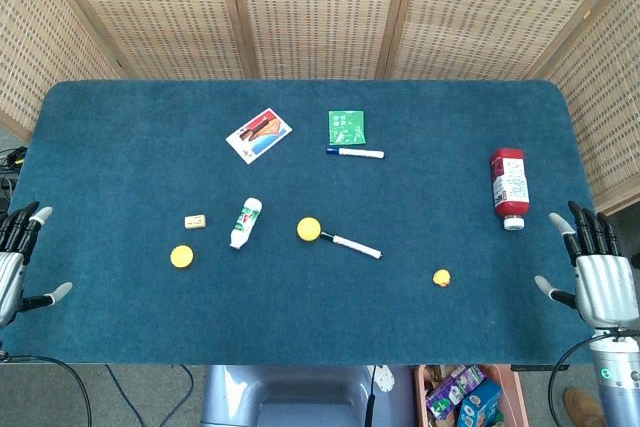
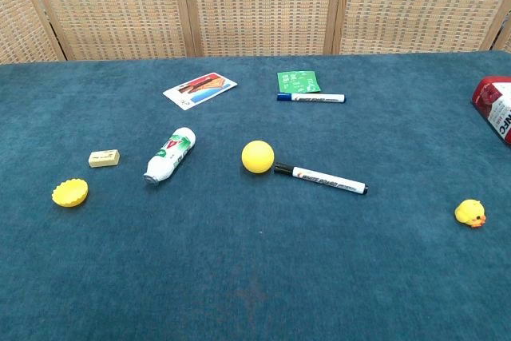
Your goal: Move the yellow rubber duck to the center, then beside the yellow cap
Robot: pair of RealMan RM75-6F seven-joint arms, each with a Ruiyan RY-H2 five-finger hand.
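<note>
The yellow rubber duck [image 1: 441, 277] [image 2: 470, 213] stands on the blue table at the front right. The yellow cap [image 1: 181, 256] [image 2: 70, 192] lies at the front left, open side up. My right hand [image 1: 596, 265] hovers at the table's right edge, fingers spread and holding nothing, well right of the duck. At the left edge my left hand [image 1: 18, 257] is open too, far left of the cap. Neither hand shows in the chest view.
A yellow ball [image 1: 308, 229] touches a black-capped marker [image 1: 352, 244] near the middle. A small white bottle [image 1: 246, 222] and a cream eraser [image 1: 195, 221] lie left of it. A card [image 1: 259, 135], green packet [image 1: 346, 127], blue-capped marker [image 1: 356, 153] and red bottle [image 1: 509, 187] lie farther back.
</note>
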